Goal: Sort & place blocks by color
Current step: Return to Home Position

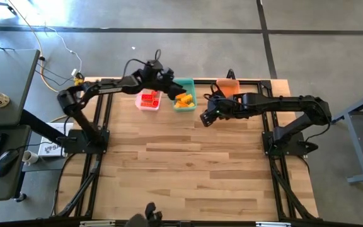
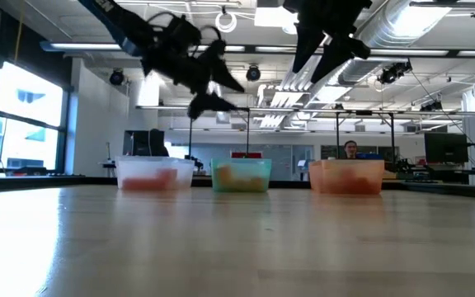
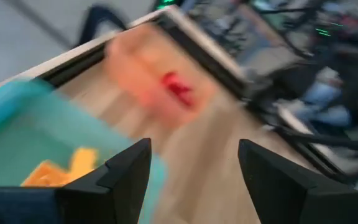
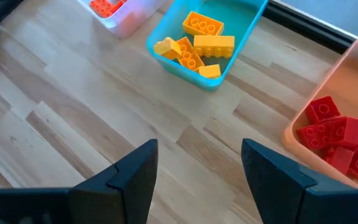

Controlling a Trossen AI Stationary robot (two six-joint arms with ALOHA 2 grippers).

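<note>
Three bins stand in a row at the table's far edge. The clear bin holds orange-red blocks, the teal bin holds yellow-orange blocks, and the orange bin holds red blocks. My left gripper is open and empty, raised over the far side of the teal bin, with the orange bin ahead of it. My right gripper is open and empty, raised above bare table just near of the teal and orange bins.
The wooden table top stretches from the bins to the near edge, with the arm bases at left and right. In the low view both arms hang well above the bins. A person sits far behind the table.
</note>
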